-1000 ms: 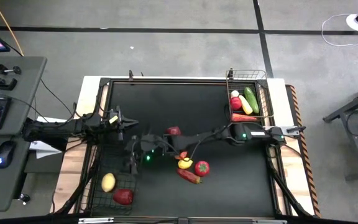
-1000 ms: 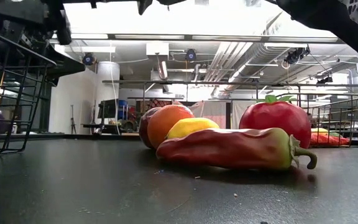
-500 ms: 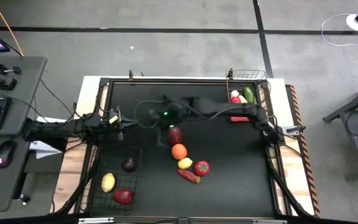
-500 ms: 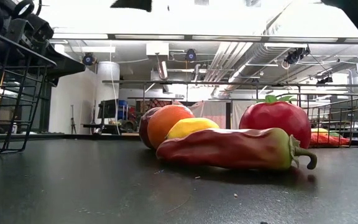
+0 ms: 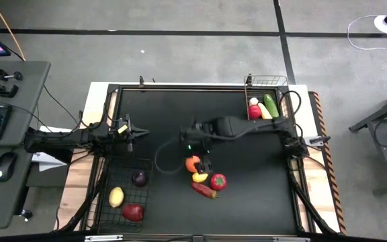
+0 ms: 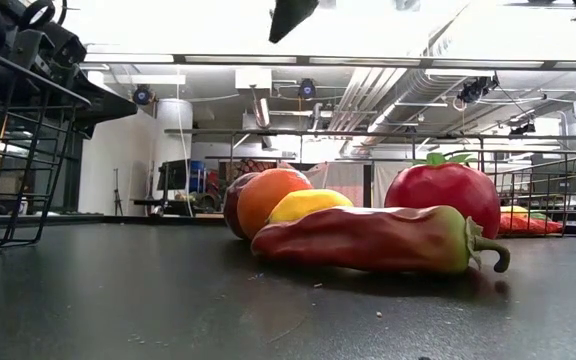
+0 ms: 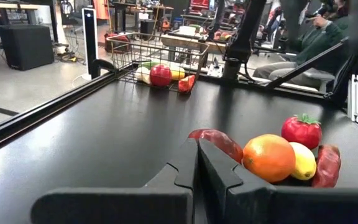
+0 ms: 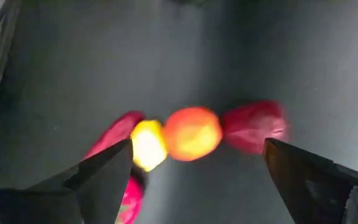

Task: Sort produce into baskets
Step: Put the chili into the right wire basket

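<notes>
A cluster of produce lies mid-table: an orange point(image 5: 192, 163), a yellow lemon point(image 5: 200, 177), a tomato point(image 5: 218, 180) and a red pepper point(image 5: 205, 191). A dark red fruit point(image 8: 253, 126) sits beside the orange point(image 8: 192, 133). My right gripper point(image 8: 197, 144) hangs open above the cluster, pointing down and touching nothing. One fingertip point(image 6: 290, 15) shows high above the fruit in the low view. My left gripper point(image 7: 197, 163) waits shut at the table's left side. The black basket point(image 5: 106, 185) holds three fruits. The lighter basket point(image 5: 284, 101) holds several vegetables.
The black basket at the near left holds a purple fruit point(image 5: 140, 178), a yellow one point(image 5: 116, 196) and a red one point(image 5: 133, 212). The lighter basket stands at the far right corner. Bare tabletop point(image 5: 153, 107) lies between the cluster and both baskets.
My right gripper has drawn back from the black basket and risen. It swung toward the far edge, then came over the cluster and tipped to point down, staying open. The purple fruit now shows lying in the black basket.
</notes>
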`<state>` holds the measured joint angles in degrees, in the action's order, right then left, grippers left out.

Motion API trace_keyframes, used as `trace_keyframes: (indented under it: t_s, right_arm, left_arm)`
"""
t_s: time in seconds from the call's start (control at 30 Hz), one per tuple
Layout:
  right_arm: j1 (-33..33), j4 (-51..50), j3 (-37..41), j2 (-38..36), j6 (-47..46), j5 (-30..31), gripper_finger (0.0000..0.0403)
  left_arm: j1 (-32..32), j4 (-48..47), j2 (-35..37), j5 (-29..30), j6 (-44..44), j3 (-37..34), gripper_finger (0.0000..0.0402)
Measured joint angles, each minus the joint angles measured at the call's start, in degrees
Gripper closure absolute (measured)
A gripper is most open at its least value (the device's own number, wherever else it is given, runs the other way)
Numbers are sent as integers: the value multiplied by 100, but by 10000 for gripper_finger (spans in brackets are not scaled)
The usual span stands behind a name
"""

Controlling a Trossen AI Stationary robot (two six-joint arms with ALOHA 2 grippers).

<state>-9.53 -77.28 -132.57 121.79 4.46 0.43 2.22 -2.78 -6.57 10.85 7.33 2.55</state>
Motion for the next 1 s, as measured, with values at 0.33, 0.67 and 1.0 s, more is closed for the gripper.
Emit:
trace_keyframes:
  t_s: [0.33, 0.67, 1.0]
  right_arm:
    - [-676, 2217, 4174, -1734, -2289, 107, 49]
    - [-1626, 3345, 4642, -1538, -1717, 279, 49]
    - [-2053, 4096, 4640, -951, -3377, 1293, 49]
  left_arm:
    - [1, 1, 0, 2, 0, 0, 401]
    - [0, 3, -1, -1, 0, 0, 401]
    - [1, 3, 0, 0, 0, 0, 401]
